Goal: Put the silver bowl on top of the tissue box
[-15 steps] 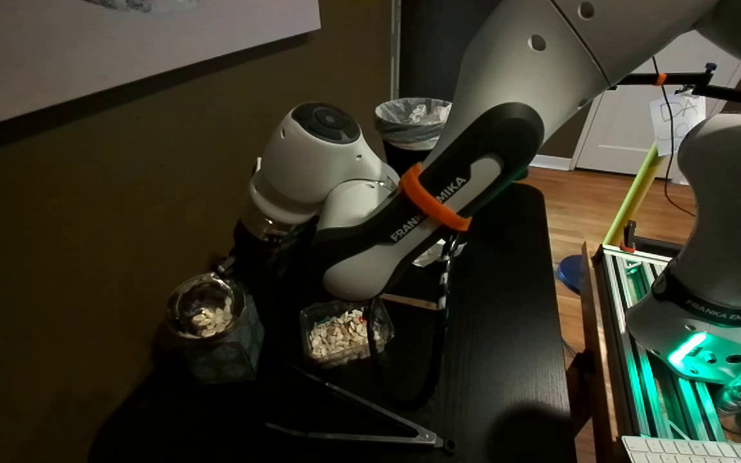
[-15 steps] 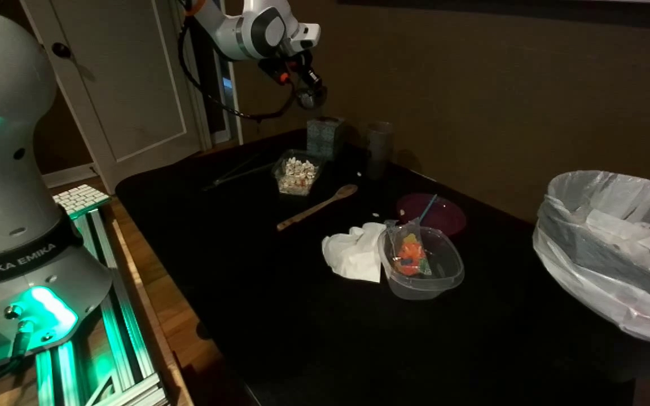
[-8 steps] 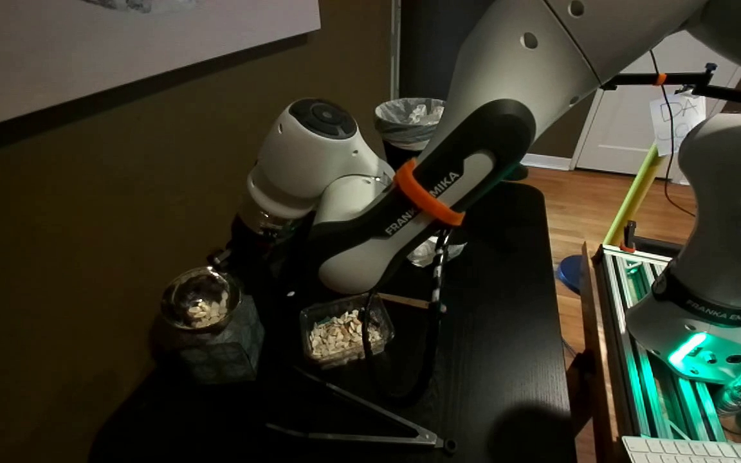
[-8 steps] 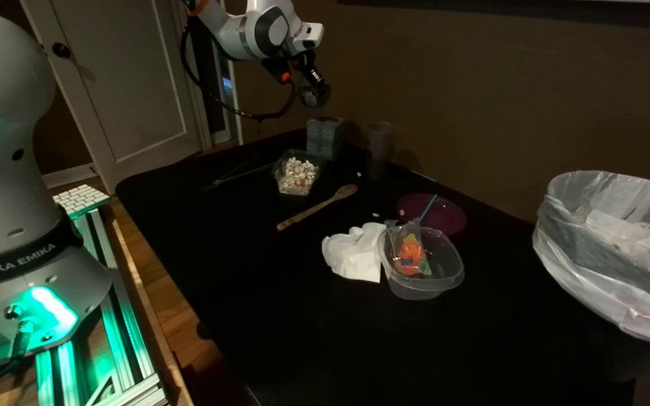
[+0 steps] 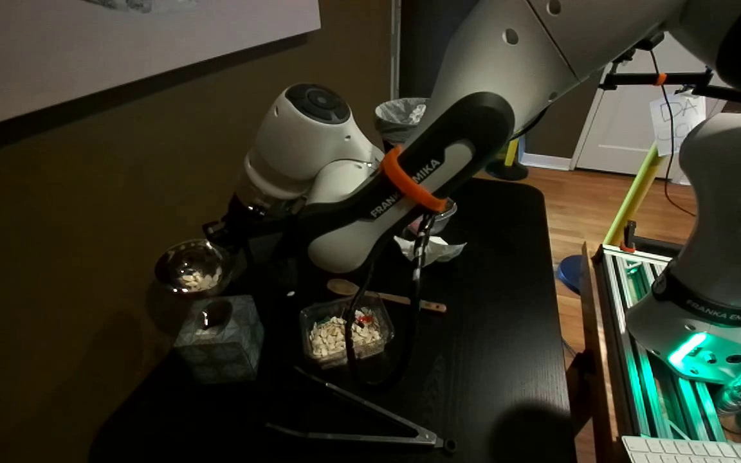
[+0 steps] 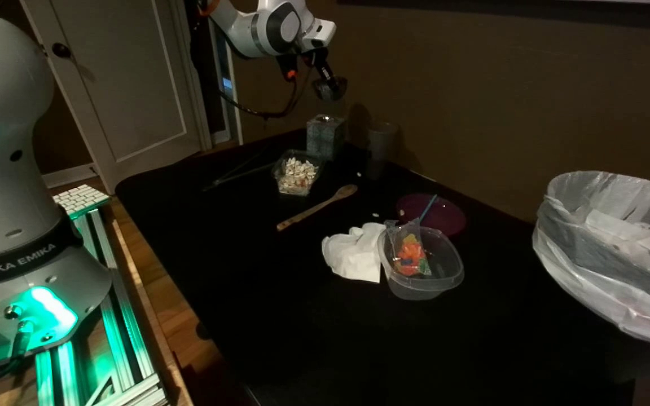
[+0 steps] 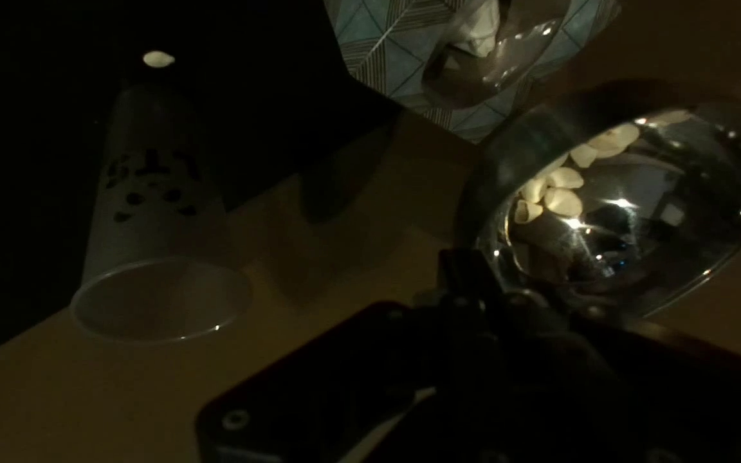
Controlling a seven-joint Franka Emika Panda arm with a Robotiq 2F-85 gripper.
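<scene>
Behind the black table [image 6: 297,332], a dark brown wall [image 6: 500,113] is seen, and everything is dimly lit. The silver bowl [image 7: 653,212] is held up in the air by the end effector [image 7: 496,289], which is pinched tight on the bowl's rim. Flat, pale bits [image 7: 562,200] are carried in the bowl, bunched up on 1 side. The tissue box [image 5: 222,355] is seen on the table, lower than the bowl and near it, and a gap is seen between the 2. Some white tissue [image 7: 481,32] is tucked in the shiny slot at the top of the box. Just beside the box, more pale bits are held in a clear tray [image 6: 313,160]. A wooden spoon [image 6: 319,207] is laid near the tray, and metal tongs [image 5: 423,438] are spread wide apart on the table. Close to the wall, a tall cup [image 7: 158,241] is marked with dark letters and spots. Farther along, a purple dish [image 6: 447,215] with a blue stick [image 6: 429,207] is placed just beside a clear tub [image 6: 421,293]. A bright packet [image 6: 411,259] is held in the tub, and crumpled white paper [image 6: 353,256] is laid next to it. By the table, a white-lined bin [image 6: 562,265] is seen.
</scene>
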